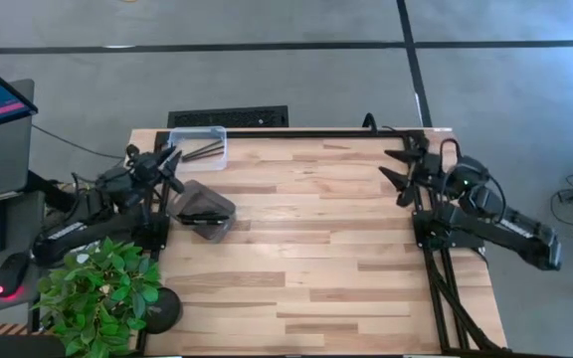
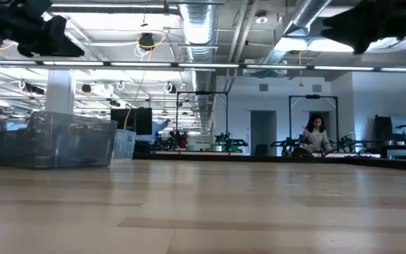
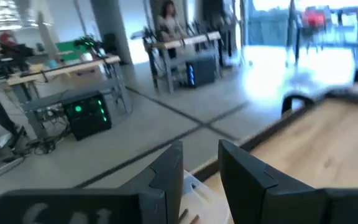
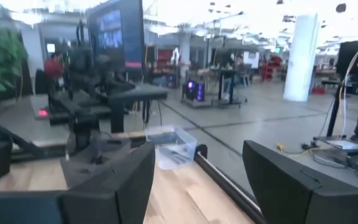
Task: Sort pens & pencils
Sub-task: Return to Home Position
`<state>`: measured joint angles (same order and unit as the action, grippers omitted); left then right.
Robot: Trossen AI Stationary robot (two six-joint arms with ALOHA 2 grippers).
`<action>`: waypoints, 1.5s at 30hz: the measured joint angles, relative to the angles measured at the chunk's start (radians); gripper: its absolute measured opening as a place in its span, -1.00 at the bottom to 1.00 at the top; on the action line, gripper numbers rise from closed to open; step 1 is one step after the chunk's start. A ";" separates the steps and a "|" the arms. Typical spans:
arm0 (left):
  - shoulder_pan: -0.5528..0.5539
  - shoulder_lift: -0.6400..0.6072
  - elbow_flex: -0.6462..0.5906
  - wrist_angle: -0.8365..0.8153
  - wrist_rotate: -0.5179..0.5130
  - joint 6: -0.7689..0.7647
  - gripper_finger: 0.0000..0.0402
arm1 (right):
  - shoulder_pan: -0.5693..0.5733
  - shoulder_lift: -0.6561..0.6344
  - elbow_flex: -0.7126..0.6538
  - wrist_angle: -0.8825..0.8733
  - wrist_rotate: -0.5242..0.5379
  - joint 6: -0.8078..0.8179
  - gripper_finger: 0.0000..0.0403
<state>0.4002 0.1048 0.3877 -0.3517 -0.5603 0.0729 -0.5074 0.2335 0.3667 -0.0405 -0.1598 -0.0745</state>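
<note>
pens [image 1: 200, 217] in black bin [image 1: 223, 205]: count unclear | pencils [image 1: 203, 150] in white bin [image 1: 197, 129]: too small to count

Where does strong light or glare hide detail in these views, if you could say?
Low view: left arm and right arm are black silhouettes against the ceiling lights. Left wrist view: glare washes out the far room. Right wrist view: the ceiling burns white. High view: even light, only soft shadows.

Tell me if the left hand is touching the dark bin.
Apart. The low view shows the left hand hanging high above the dark bin, with clear air between them.
</note>
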 joint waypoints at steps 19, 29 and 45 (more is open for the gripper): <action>-0.001 -0.101 -0.295 0.252 -0.002 -0.046 -0.53 | 0.001 -0.231 -0.262 0.039 0.007 0.111 0.32; -0.001 -0.100 -0.327 0.280 0.014 -0.041 -0.53 | 0.001 -0.230 -0.360 0.152 0.007 0.132 0.32; -0.001 -0.099 -0.326 0.265 0.014 -0.041 -0.53 | 0.003 -0.231 -0.360 0.085 0.007 0.154 0.32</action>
<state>0.3996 0.0063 0.0612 -0.0866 -0.5461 0.0315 -0.5041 0.0029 0.0063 0.0449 -0.1524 0.0799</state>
